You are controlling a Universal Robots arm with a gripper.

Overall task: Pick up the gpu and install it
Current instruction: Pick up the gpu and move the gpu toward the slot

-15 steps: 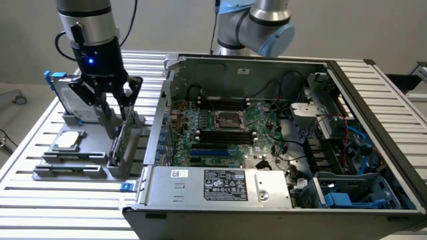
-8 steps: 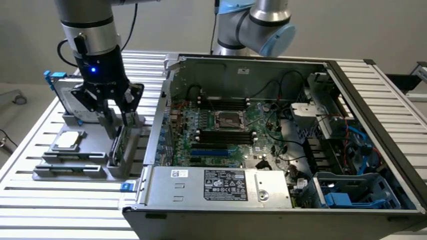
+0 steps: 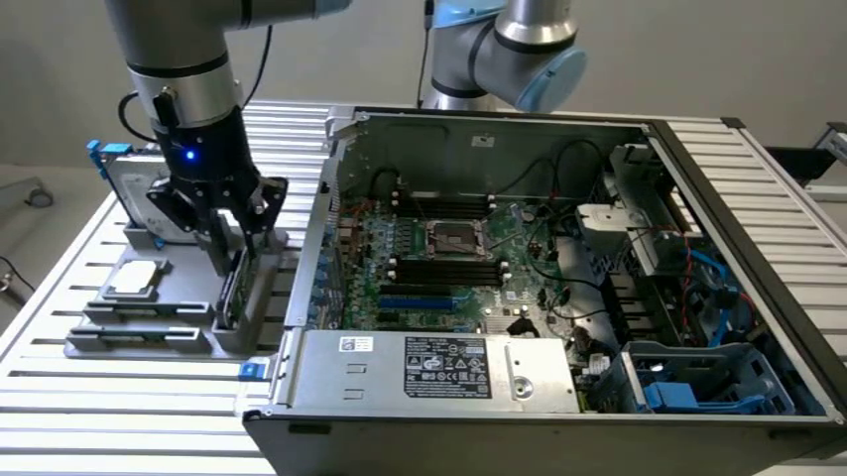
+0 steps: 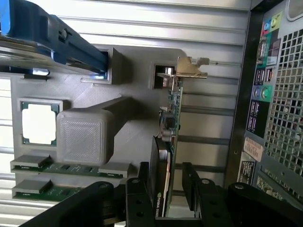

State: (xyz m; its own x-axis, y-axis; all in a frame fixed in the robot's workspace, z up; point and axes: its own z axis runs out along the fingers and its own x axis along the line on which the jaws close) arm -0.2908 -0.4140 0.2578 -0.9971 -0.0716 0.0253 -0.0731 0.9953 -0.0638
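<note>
The gpu stands on edge in a slot of the grey holder, its green board upright, a black cover on one face and the silver end bracket at the far end. My gripper is lowered over the card's near end, open, with one finger on each side and a gap showing on the board side. In the exterior view the gripper hangs over the gpu at the exterior view's left, beside the open computer case.
The holder also carries a processor chip, two memory sticks and a hard drive in a blue frame. The case's motherboard lies exposed. A second arm stands behind the case. Everything rests on a slatted metal table.
</note>
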